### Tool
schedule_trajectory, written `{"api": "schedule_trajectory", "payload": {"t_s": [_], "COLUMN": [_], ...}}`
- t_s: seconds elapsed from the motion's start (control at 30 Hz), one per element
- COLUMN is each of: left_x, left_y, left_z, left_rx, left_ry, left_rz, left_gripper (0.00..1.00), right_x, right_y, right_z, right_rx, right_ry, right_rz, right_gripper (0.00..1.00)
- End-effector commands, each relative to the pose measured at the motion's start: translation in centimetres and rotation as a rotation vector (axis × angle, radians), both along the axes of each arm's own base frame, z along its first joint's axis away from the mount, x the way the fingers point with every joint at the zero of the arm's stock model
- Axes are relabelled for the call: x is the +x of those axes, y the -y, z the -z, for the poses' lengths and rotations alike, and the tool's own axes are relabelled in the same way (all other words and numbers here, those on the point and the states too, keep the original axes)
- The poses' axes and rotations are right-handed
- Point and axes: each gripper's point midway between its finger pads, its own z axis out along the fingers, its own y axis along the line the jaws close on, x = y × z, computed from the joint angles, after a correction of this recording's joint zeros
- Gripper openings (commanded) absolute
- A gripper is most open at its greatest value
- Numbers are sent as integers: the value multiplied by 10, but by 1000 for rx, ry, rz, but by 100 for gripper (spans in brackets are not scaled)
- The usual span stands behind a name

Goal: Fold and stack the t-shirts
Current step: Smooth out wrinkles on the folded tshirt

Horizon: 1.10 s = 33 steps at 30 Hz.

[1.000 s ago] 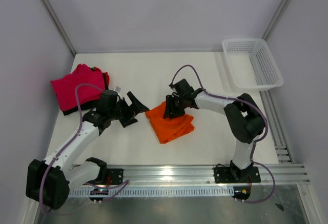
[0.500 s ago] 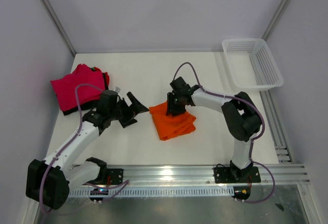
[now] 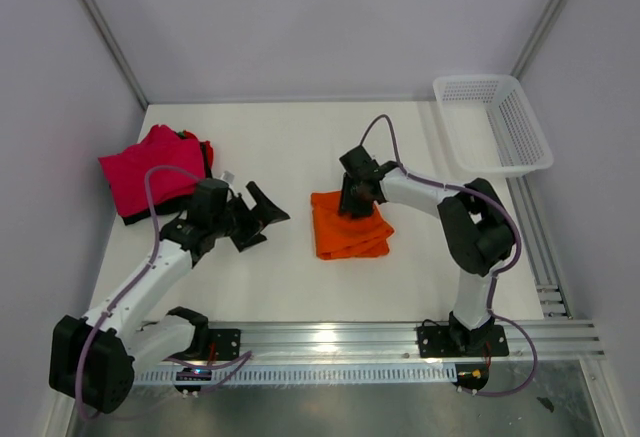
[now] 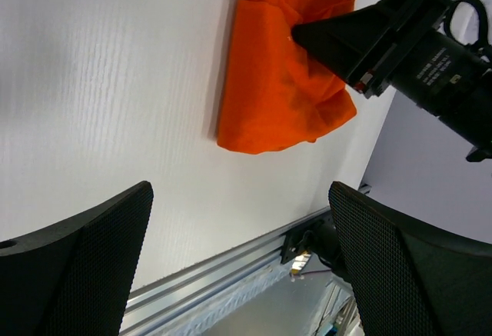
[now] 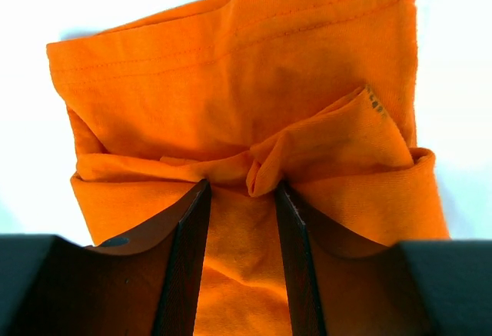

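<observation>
Near the tabletop's (image 3: pixel 280 147) left edge lies the pink shirt (image 3: pixel 148 169). Your left gripper (image 3: pixel 262 219) hangs wide and empty. Mid-table, your right gripper (image 3: pixel 357 201) presses on the folded orange shirt (image 3: pixel 350 232). If you lift now, that thin hold may slip or drag the folds apart.

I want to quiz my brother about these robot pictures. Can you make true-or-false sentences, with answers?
1. The right fingers press on the orange shirt. True.
2. The left fingers hold the pink shirt. False: they are open and empty, above the table.
3. The pink shirt lies in the basket. False: it lies on a black shirt at the table's left side.
4. The basket has no shirt in it. True.
</observation>
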Motion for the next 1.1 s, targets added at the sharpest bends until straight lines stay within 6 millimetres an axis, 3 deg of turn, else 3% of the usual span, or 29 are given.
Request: {"api": "schedule_trajectory", "payload": {"t_s": [0.0, 0.23, 0.37, 0.4, 0.47, 0.5, 0.57, 0.73, 0.93, 1.07], "left_x": [-6, -11, 0, 1, 11, 12, 23, 40, 40, 27], "left_y": [3, 14, 24, 25, 35, 37, 44, 59, 83, 106], "left_z": [17, 81, 88, 99, 97, 108, 109, 133, 144, 146], "left_rx": [14, 10, -15, -12, -43, -42, -59, -81, -82, -75], "left_ry": [-8, -159, -163, -199, -191, -224, -215, -267, -294, -312], "left_rz": [60, 122, 151, 156, 187, 190, 209, 243, 292, 336], "left_gripper": [99, 99, 99, 99, 99, 99, 99, 99, 99, 99], "right_x": [5, 15, 7, 6, 2, 1, -3, -14, -16, -15], "right_y": [37, 30, 33, 34, 37, 38, 41, 52, 62, 61], "right_z": [-3, -63, -82, -85, -91, -94, -94, -91, -89, -88], "right_rx": [-136, -71, -41, -40, -38, -36, -41, -62, -99, -99], "right_ry": [34, 154, 194, 199, 208, 212, 206, 200, 201, 196], "right_rz": [55, 10, -8, -7, -7, -8, -6, 14, 39, 48], "right_gripper": [44, 44, 45, 45, 45, 45, 45, 45, 45, 45]}}
